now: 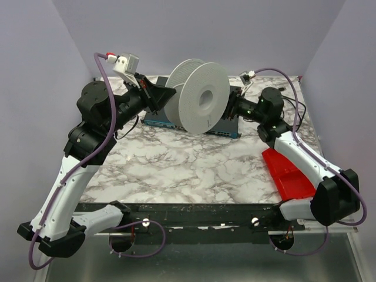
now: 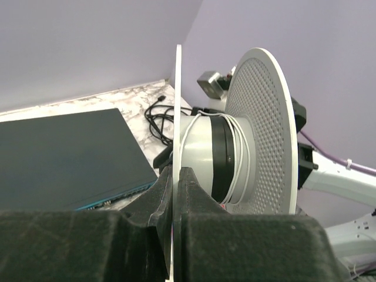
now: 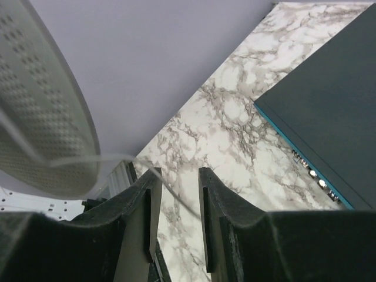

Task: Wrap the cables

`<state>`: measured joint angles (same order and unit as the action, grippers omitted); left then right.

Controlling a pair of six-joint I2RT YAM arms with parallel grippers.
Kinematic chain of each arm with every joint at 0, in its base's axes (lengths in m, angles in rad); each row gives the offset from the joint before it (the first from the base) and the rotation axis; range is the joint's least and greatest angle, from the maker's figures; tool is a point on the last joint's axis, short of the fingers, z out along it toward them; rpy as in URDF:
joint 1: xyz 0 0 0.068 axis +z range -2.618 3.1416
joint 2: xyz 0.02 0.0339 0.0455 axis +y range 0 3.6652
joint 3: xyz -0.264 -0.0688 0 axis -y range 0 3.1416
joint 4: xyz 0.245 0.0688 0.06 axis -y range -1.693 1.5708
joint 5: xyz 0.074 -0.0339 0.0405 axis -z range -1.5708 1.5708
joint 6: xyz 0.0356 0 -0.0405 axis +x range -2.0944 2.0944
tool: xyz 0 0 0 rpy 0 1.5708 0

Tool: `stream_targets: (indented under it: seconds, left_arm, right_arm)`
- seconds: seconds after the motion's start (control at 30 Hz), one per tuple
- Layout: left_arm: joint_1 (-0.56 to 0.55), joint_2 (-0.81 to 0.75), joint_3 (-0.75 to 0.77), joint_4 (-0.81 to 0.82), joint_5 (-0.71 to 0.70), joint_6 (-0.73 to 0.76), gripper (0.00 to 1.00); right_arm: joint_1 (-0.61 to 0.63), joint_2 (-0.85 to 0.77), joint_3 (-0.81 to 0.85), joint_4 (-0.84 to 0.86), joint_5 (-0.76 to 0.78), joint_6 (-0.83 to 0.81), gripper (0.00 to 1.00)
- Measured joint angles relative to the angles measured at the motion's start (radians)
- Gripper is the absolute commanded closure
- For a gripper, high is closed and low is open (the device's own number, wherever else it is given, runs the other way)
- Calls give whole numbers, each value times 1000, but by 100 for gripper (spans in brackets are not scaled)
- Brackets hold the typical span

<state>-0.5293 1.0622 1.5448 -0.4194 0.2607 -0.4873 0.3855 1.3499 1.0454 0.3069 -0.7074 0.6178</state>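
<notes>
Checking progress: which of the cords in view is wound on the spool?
The thin white wire, looped round the spool. The thicker black cords lie loose on the table beyond it, not on the spool.

The cable point(image 2: 237, 158) is a very thin white wire. A few loose turns of it lie around the hub of the spool point(image 2: 258, 135), crossing a black band there. One slack strand leaves the spool's perforated flange, curves out in a blurred loop point(image 3: 76, 161) and runs down through the gap between the right gripper point(image 3: 176, 176) fingers, above the marble table point(image 3: 235, 123).
</notes>
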Motion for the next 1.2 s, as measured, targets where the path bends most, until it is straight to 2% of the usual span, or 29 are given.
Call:
stream_targets:
  seconds: [0.77,0.97,1.2]
  left_arm:
    - [-1,41,32,48,-161,-51,100]
    - [-10,39,32,59,-219,-87,100]
    - [-34,47,48,51,-268,-105,100]
  right_arm:
    - [21,-32,-156,-8,134,-12,59]
    - [78,-106,-223,27,294,-36,51]
    - [224,-60,-222,84,512,-123,41]
